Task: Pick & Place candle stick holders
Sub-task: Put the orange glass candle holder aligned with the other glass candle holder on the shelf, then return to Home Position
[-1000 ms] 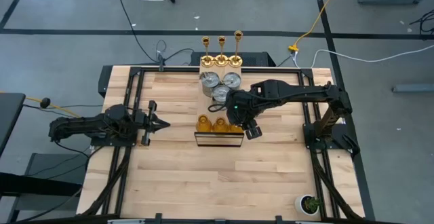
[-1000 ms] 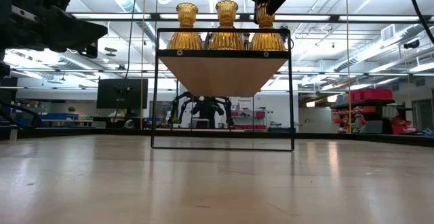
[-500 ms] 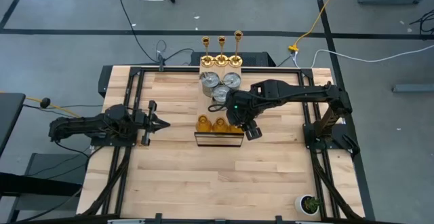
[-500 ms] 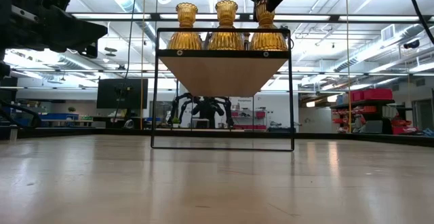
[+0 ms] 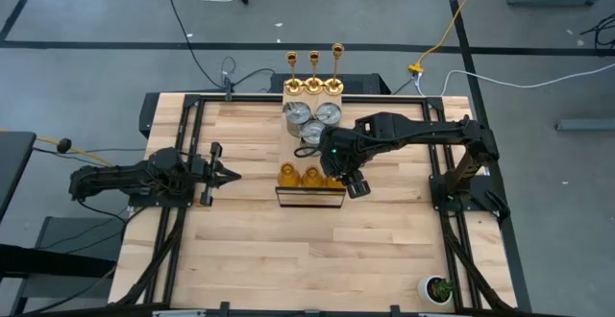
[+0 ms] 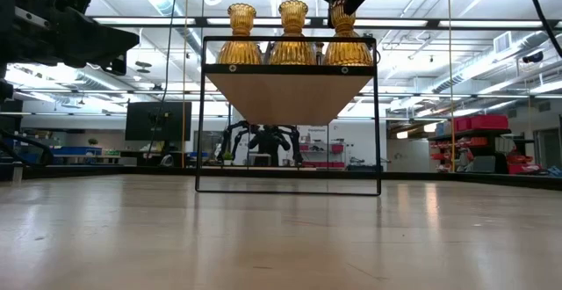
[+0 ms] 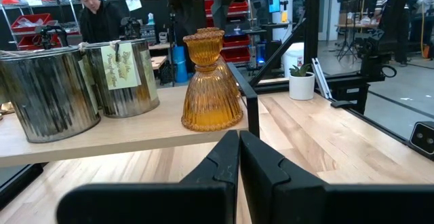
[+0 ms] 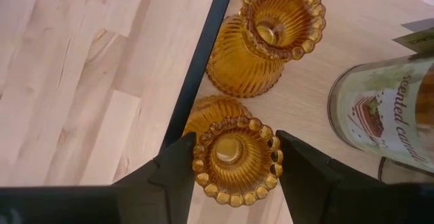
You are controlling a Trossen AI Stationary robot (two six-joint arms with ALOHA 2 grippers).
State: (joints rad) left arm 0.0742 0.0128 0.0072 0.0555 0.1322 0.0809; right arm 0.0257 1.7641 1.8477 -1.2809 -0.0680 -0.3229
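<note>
- Step in hand: the right pincer (image 8: pixel 234 157) stands over the amber holder (image 8: pixel 237 159) nearest the frame's corner, its two fingers (image 8: pixel 178 166) bracketing the beaded rim on either side. The jaws are part-way closed about the rim; whether the pads press the glass or stand just clear cannot be told.
- Place of the task's things: all pieces sit on a raised shelf (image 5: pixel 309 194) mid-bench, in three rows: three amber holders (image 5: pixel 309 176) at the near edge, three silver cans (image 5: pixel 310 118) behind them, three gold candlesticks (image 5: pixel 313 70) at the far end.
- Next move, as judged: this reads as the grasp stage of either a pick or a set-down. A lift would call for a firm closure on the rim, then a straight rise clear of the neighbouring holder (image 8: pixel 274 30) and the shelf's black frame bar (image 8: pixel 196 68).
- Left pincer (image 5: pixel 229 174): closed, empty, waiting above the bench (image 5: pixel 288 259) to the shelf's left.
- What each view adds: the right wrist view alone shows the fingers flanking the rim. The low view shows the holders standing upright in a row (image 6: pixel 292 37). The left wrist view shows one holder (image 7: pixel 210 81) beside two tagged cans (image 7: pixel 81 85), and a person (image 7: pixel 95 13) in the room beyond.
</note>
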